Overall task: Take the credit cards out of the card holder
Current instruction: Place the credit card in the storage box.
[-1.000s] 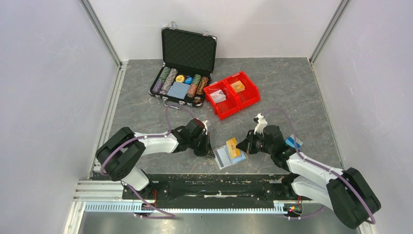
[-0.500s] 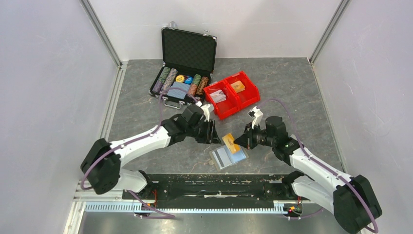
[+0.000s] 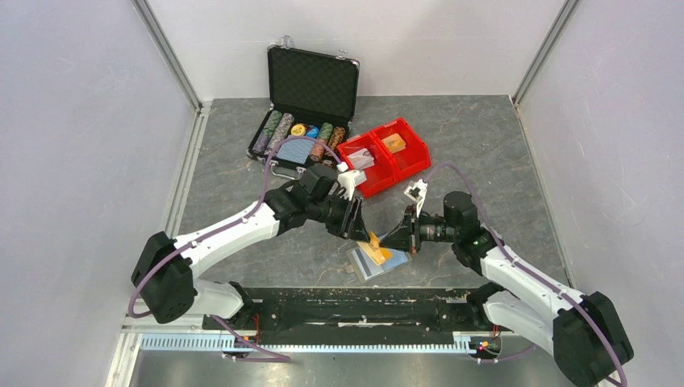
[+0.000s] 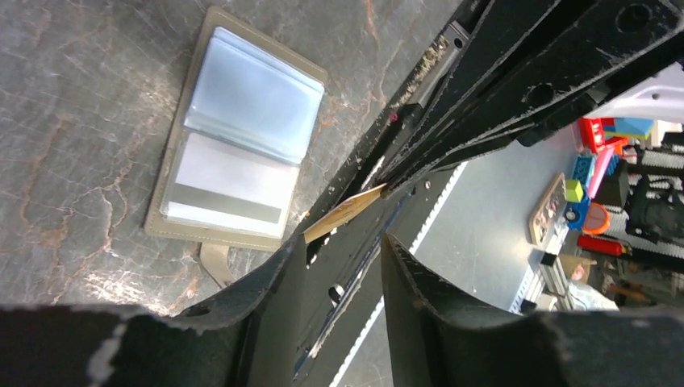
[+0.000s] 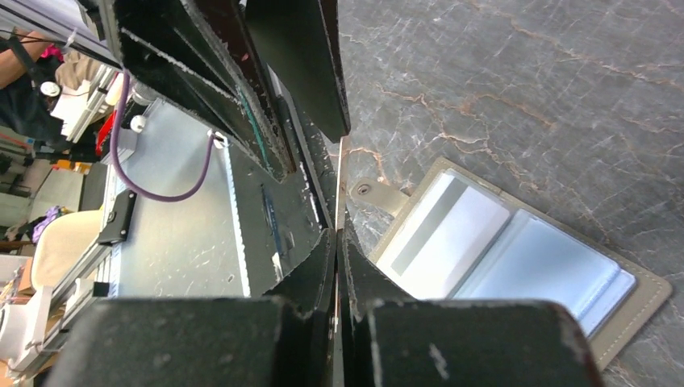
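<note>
Right now the orange-yellow card [image 3: 373,242] is hanging on edge just above the open card holder [image 3: 389,263], which is lying flat on the counter [image 3: 484,145] near the arms' bases. The right fingers [image 5: 310,274] are pinching the card's right end. The left fingers [image 4: 266,314] are standing spread just beside its left end. At the far side, a black chip case [image 3: 312,81] and red bins [image 3: 406,160] are sitting.

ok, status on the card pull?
Right gripper shut on orange card, held clear of open card holder. Left gripper open, close beside it. White striped card in holder pocket. Nothing in the way.
</note>
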Robot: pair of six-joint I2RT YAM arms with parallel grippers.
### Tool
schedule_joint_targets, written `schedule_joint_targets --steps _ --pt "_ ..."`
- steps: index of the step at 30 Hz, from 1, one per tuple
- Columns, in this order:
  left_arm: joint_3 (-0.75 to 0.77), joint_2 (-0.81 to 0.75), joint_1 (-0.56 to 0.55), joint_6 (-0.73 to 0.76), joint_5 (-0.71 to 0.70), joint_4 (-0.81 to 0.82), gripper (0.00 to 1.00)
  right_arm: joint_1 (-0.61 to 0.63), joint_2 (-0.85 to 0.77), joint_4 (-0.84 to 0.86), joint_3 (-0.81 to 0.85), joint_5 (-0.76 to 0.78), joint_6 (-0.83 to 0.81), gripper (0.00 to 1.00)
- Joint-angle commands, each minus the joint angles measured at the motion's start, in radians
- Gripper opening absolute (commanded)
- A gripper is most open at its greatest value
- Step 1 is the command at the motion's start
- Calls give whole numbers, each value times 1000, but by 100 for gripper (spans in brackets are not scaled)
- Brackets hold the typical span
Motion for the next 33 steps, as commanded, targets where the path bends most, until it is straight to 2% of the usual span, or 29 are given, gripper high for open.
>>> schedule_joint_targets --steps 1,5,7,9,11,18,27,33 --pt "34 5 1 60 110 28 43 2 -20 86 -18 -70 26 0" --pt "27 10 1 54 139 56 22 9 -26 85 -19 -78 30 0" --pt "14 13 1 45 164 86 19 11 -28 85 -16 -85 26 0" --pt "15 23 2 62 159 69 22 12 -30 80 -14 -84 19 0" --pt "23 29 5 88 155 38 33 12 -29 79 -13 -84 16 0" --pt "50 26 8 119 128 -9 52 18 -16 81 -10 -103 11 0" --pt "117 7 11 190 16 -125 53 31 -13 46 -4 -104 -17 0" --pt "163 41 9 238 74 -179 53 43 -11 48 1 -116 -14 0"
